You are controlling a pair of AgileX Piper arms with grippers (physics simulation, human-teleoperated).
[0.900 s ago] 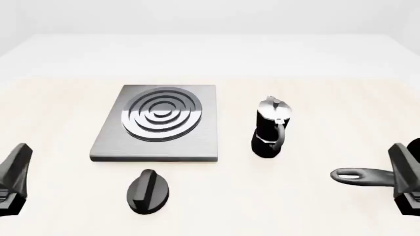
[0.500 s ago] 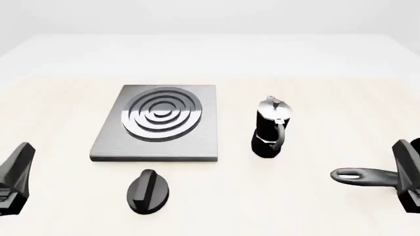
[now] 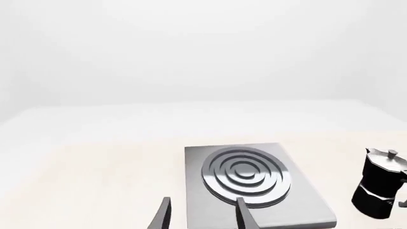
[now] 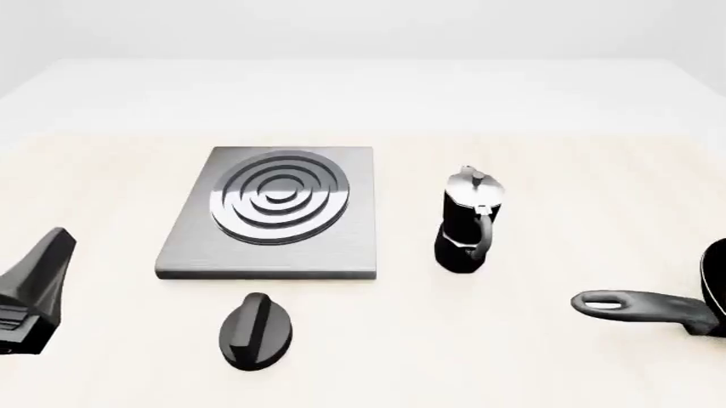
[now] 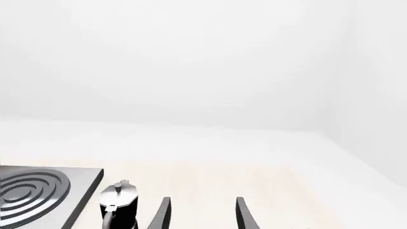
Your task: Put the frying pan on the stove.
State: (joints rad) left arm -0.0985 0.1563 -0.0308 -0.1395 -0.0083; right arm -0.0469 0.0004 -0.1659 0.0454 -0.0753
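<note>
The frying pan lies at the table's right edge in the front view; only its long dark handle (image 4: 638, 307) with the loop hole and a sliver of the black bowl (image 4: 716, 276) show. The stove (image 4: 272, 212), a grey square plate with silver rings, sits left of centre, and also appears in both wrist views (image 3: 249, 183) (image 5: 35, 191). My left gripper (image 4: 37, 280) hangs at the near left, well short of the stove. Its fingers stand apart with nothing between them (image 3: 203, 215). My right gripper (image 5: 203, 214) is open too and out of the front view.
A black moka pot (image 4: 467, 223) with a silver lid stands between the stove and the pan handle, also seen in the wrist views (image 3: 380, 190) (image 5: 119, 206). A small black oval knob (image 4: 257, 331) lies in front of the stove.
My right gripper has slid off the right edge of the front view, uncovering the pan's handle end. The left gripper has edged to the right and a little forward.
</note>
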